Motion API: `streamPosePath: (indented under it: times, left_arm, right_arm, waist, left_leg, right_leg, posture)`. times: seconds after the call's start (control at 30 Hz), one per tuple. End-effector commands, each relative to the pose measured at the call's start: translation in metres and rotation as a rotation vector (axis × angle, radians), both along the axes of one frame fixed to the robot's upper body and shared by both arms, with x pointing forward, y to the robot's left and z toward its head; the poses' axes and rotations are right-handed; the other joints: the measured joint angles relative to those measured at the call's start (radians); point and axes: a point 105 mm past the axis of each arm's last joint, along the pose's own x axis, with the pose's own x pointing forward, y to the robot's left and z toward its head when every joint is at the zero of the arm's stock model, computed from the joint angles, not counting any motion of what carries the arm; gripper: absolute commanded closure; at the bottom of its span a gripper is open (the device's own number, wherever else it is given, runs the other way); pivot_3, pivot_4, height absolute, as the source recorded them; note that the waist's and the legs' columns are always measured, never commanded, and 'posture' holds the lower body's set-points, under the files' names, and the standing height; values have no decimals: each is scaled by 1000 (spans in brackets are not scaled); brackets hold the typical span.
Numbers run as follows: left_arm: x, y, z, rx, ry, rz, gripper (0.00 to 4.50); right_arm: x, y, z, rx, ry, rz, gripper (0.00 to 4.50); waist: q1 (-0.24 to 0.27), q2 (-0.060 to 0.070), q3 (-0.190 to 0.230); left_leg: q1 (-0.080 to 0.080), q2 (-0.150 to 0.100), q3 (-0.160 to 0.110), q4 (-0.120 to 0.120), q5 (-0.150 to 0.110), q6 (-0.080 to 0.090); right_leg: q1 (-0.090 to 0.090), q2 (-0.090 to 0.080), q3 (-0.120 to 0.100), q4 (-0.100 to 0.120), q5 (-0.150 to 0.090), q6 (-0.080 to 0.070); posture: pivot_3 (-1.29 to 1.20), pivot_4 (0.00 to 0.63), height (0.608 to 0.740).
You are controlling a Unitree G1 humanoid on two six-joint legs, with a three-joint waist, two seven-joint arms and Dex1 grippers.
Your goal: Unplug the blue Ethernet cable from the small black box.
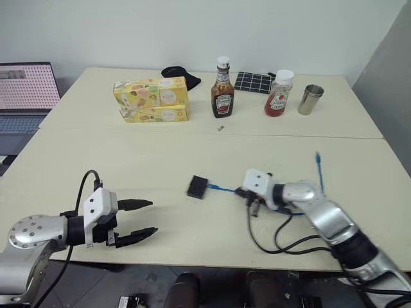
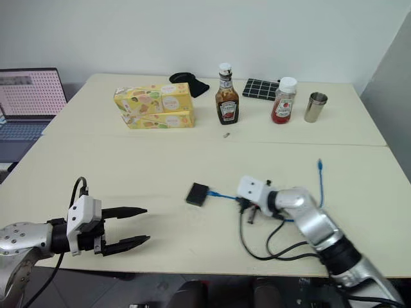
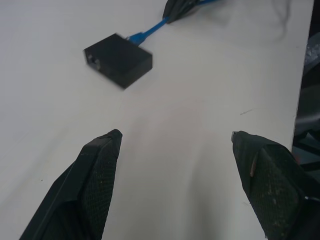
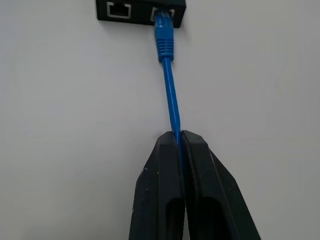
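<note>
The small black box (image 1: 198, 187) lies flat on the cream table, near the middle front. The blue Ethernet cable (image 4: 170, 95) is plugged into one of its two side ports and runs right. My right gripper (image 4: 178, 137) is shut on the cable a short way from the plug, seen also as the right gripper (image 1: 242, 192) just right of the box. The cable's free end (image 1: 318, 160) lies further right. My left gripper (image 1: 146, 219) hovers open at the front left, well short of the box (image 3: 118, 59), nothing between its fingers (image 3: 97, 165).
At the back stand two yellow boxes (image 1: 151, 99), a brown sauce bottle (image 1: 222, 88), a ketchup bottle (image 1: 279, 94), a metal cup (image 1: 311, 99), a black grid pad (image 1: 254, 82) and a black cloth lump (image 1: 180, 74). A laptop (image 1: 24, 93) sits far left. Black wires (image 1: 282, 240) trail by my right arm.
</note>
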Motion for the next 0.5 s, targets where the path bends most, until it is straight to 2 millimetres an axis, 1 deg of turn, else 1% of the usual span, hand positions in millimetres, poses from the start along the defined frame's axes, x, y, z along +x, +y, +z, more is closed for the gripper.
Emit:
streamPosePath:
  times: [0.03, 0.13, 0.17, 0.2, 0.3, 0.33, 0.4, 0.5]
  left_arm:
    - [-1, -14, 7, -31, -25, -42, 739]
    - [1, -20, 10, -58, -25, -49, 739]
    - [2, -23, 10, -65, -25, -53, 739]
    - [3, -25, 11, -72, -25, -55, 739]
    - [4, -29, 14, -88, -19, -64, 739]
    - [3, -31, 15, -95, -13, -69, 739]
    - [3, -33, 17, -101, -7, -76, 739]
    - [4, -34, 19, -100, -6, -78, 739]
  right_arm:
    - [-11, -43, -10, -81, 87, -58, 4433]
    - [-20, -44, -11, -81, 119, -39, 4433]
    - [-21, -43, -11, -74, 129, -35, 4006]
    - [-22, -41, -11, -66, 136, -31, 3906]
    - [-19, -33, -6, -7, 137, -50, 3104]
    - [-18, -28, -2, 34, 146, -64, 2919]
    - [-15, -18, 6, 117, 163, -95, 2357]
    - [-5, -7, 6, 189, 174, -153, 1639]
  waist:
    - [2, 0, 0]
    - [1, 0, 0]
    - [1, 0, 0]
    - [1, 0, 0]
    - [-2, 0, 0]
    - [-3, 0, 0]
    - [-7, 0, 0]
    - [-25, 0, 0]
  left_leg:
    - [0, 0, 0, 0, 0, 0]
    - [0, 1, 0, 0, 0, 0]
    - [0, 1, 0, 0, 0, 0]
    - [0, 1, 0, -1, 0, 0]
    - [0, 1, 0, -1, 0, 0]
    - [0, 1, 0, -1, 0, 0]
    - [0, 1, 0, -1, 0, 0]
    - [0, 1, -1, -1, 0, 0]
  right_leg:
    - [0, 0, 0, -1, 0, 0]
    - [0, 1, 0, -2, 0, 0]
    - [0, 1, 0, -2, 0, 0]
    - [0, 1, 0, -2, 0, 0]
    - [0, 2, 0, -2, 0, 0]
    - [0, 2, 0, -2, 0, 0]
    - [0, 2, 1, -2, 0, 0]
    - [-1, 2, 1, -1, 0, -1]
  posture:
    - [0, 150, 740]
    - [0, 150, 740]
    - [0, 150, 740]
    - [0, 150, 740]
    - [0, 150, 740]
    - [0, 150, 740]
    - [0, 150, 740]
    - [0, 150, 740]
